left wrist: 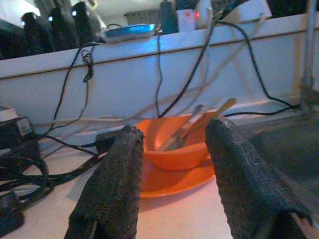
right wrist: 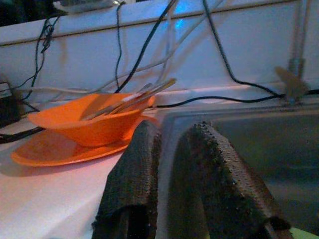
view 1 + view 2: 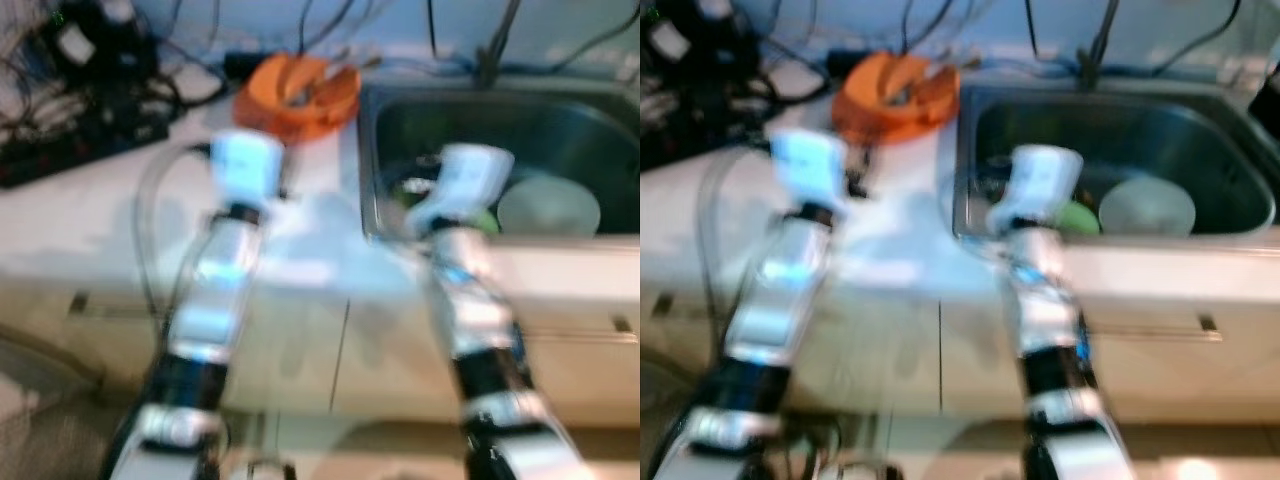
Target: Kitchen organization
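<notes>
Two silver arms reach over a pale counter [image 3: 100, 240] in the head views, both pretty blurry. An orange bowl [image 3: 300, 88] on an orange plate [image 3: 290, 125] sits at the back of the counter, just beside the left rim of the steel sink [image 3: 372, 150]. Left arm is over the counter in front of the bowl, right arm hangs at the sink's near-left corner. Down in the basin there's a pale round dish [image 3: 548, 205] and something green [image 3: 1076, 217] next to it, too smeared to name. A tangle of black cables [image 3: 90, 110] fills the far left.

Left wrist view is sharper: left gripper [image 1: 174, 164] has its fingers spread wide with nothing between them, low over the counter, aimed at the bowl, which holds a few utensils [image 1: 197, 124] leaning on its rim.

Right wrist view: right gripper [image 2: 167, 164] with fingers nearly together, just a narrow gap, holding nothing, at the sink's edge, bowl and plate off to one side.
</notes>
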You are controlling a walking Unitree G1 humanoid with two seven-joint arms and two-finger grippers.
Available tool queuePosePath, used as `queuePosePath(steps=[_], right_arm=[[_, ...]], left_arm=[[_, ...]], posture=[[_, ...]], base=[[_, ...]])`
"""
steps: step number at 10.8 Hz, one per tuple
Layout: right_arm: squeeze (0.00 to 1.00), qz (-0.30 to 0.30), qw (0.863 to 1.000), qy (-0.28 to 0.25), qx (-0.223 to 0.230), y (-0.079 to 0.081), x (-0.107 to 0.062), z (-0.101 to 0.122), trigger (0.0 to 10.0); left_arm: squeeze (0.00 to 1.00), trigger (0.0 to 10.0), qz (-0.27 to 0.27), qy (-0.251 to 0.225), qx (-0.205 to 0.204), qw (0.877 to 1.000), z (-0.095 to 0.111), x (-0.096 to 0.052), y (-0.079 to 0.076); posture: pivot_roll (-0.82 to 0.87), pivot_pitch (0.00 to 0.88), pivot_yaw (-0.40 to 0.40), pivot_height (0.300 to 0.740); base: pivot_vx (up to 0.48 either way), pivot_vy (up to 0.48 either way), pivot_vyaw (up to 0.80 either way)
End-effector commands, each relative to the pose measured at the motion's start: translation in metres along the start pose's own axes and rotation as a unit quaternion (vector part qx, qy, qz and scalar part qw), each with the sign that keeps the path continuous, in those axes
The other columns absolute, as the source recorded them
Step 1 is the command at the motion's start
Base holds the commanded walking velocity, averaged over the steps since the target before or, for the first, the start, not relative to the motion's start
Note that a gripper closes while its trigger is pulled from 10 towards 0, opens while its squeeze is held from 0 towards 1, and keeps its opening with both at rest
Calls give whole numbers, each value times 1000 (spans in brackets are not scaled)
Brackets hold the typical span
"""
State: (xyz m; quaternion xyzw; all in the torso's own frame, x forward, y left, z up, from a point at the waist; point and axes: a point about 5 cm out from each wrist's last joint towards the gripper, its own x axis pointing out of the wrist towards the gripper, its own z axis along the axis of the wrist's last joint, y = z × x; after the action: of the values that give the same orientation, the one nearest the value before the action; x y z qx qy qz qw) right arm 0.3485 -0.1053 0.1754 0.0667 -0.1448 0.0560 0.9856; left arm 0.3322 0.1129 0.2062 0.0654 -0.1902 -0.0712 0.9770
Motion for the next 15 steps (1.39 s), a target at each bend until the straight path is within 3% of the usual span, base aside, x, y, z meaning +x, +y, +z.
queuePosePath(steps=[1, 12, 15], right_arm=[[0, -14, 1000, -4, -4, -11, 1, 3, 10000], [0, -12, 1000, -3, -3, -10, 0, 1, 10000], [0, -12, 1000, 0, -4, -10, 0, 0, 10000]], left_arm=[[0, 10000, -10, -8, -4, 1000, 5, 2, -8], [0, 10000, -18, -20, -5, 1000, 11, 3, -11], [0, 10000, -38, -13, -19, 999, 13, 4, -16]], posture=[[53, 75, 14, 740], [55, 69, 16, 740], [55, 71, 15, 740]], base=[[356, 0, 0], [354, 0, 50], [0, 0, 0]])
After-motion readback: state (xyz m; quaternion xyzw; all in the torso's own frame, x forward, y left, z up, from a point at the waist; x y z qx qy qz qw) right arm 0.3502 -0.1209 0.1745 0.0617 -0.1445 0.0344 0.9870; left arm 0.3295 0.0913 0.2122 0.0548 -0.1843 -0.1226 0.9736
